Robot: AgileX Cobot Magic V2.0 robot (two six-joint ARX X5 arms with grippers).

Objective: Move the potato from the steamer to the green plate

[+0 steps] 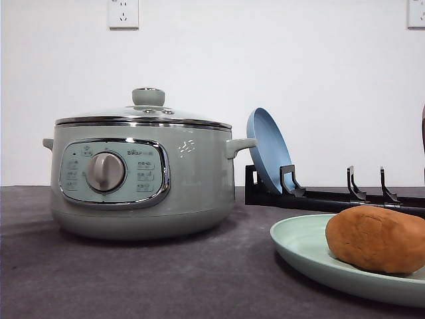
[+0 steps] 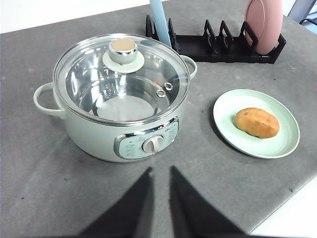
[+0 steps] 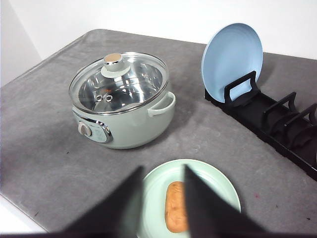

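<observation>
One potato (image 2: 257,122) lies on the one green plate (image 2: 225,106), resting on its side toward the plate's middle — the plate sits flat on the grey surface (image 2: 59,178) just beside the steamer (image 2: 94,131). There is one steamer, its glass lid (image 2: 148,62) closed, with one knob (image 2: 123,48) on top and one dial (image 1: 105,171) on the control panel. Behind stands one black rack (image 3: 277,126) holding two upright plates: one blue plate (image 3: 232,53) and one pink plate (image 2: 264,22). The left hand (image 2: 159,181) hangs above the surface in front of the steamer, fingers slightly parted, grasping nothing. The right hand (image 3: 162,179) hovers over the green plate, released — its two fingers spread, nothing between them.
</observation>
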